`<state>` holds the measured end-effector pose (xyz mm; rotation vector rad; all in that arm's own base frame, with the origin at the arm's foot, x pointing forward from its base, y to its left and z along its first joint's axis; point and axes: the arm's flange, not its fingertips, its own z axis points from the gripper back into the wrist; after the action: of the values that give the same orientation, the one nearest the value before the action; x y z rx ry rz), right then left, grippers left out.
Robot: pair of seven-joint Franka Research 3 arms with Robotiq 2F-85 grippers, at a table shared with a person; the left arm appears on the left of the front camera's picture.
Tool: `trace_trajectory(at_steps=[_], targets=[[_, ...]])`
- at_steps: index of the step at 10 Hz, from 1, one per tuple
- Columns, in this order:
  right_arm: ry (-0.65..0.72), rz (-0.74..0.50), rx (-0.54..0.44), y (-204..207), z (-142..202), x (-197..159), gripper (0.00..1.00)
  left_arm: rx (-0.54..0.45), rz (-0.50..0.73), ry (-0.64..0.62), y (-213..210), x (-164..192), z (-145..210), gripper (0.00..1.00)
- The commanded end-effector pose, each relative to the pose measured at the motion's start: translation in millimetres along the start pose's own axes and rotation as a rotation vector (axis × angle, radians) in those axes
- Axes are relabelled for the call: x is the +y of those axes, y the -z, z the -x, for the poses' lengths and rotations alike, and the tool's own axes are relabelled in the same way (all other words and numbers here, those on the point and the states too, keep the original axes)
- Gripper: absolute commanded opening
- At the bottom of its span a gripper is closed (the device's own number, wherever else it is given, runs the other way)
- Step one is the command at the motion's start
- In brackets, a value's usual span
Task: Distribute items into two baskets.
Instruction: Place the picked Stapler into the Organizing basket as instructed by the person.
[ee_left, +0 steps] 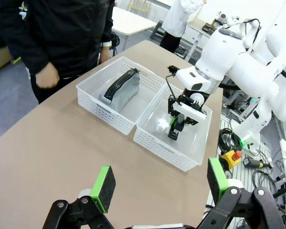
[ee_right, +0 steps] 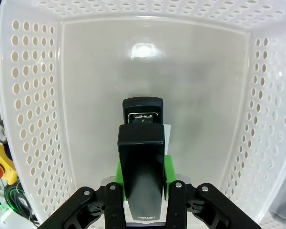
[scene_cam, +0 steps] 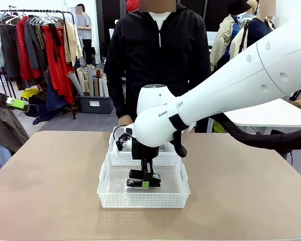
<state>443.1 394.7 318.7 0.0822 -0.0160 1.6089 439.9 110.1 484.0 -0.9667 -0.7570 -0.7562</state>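
**Right gripper holds stapler inside near basket; left gripper spread above table**

The right gripper (scene_cam: 145, 182) reaches down into the near shallow white perforated plastic basket (scene_cam: 106, 196), the one on the robot's side of the table. Its green-padded fingers (ee_right: 168, 175) are clamped on the black desk stapler (ee_right: 141, 162). In the right wrist view the stapler lies lengthwise between the pads, its front end pointing toward the far wall of this near basket (ee_right: 33, 105). Whether the stapler touches the basket floor cannot be told.

The second white perforated plastic basket (ee_left: 93, 83) stands directly against the first, on the person's side. The soft grey fabric pouch with black zipper (ee_left: 120, 89) lies inside it, roughly along its length.

The left gripper (ee_left: 159, 183) hangs above the brown tabletop (ee_left: 47, 157), well apart from both baskets. Its jaws stand wide, with nothing between the green pads (ee_left: 103, 187).

A person in a black jacket (scene_cam: 155, 55) stands at the far edge of the table, just behind the baskets. One hand (ee_left: 47, 76) is loosely closed, near the pouch basket but not touching it.
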Motion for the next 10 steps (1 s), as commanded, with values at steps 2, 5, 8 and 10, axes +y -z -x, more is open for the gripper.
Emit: trace_trajectory(at_steps=[2, 5, 8, 10], targets=[[-0.021, -0.027, -0.030, -8, 1, -2, 0.55, -0.002, -0.002, -0.001, -1, -1, -1, 1.00], [-0.002, 0.010, -0.034, -21, 5, 4, 1.00, -0.002, -0.002, -0.001, -1, -1, -1, 1.00], [0.002, 0.049, -0.042, -34, 7, 12, 1.00, -0.002, -0.002, -0.001, -1, -1, -1, 1.00], [0.015, 0.059, -0.039, -39, 8, 14, 1.00, -0.002, -0.002, -0.001, -1, -1, -1, 1.00]])
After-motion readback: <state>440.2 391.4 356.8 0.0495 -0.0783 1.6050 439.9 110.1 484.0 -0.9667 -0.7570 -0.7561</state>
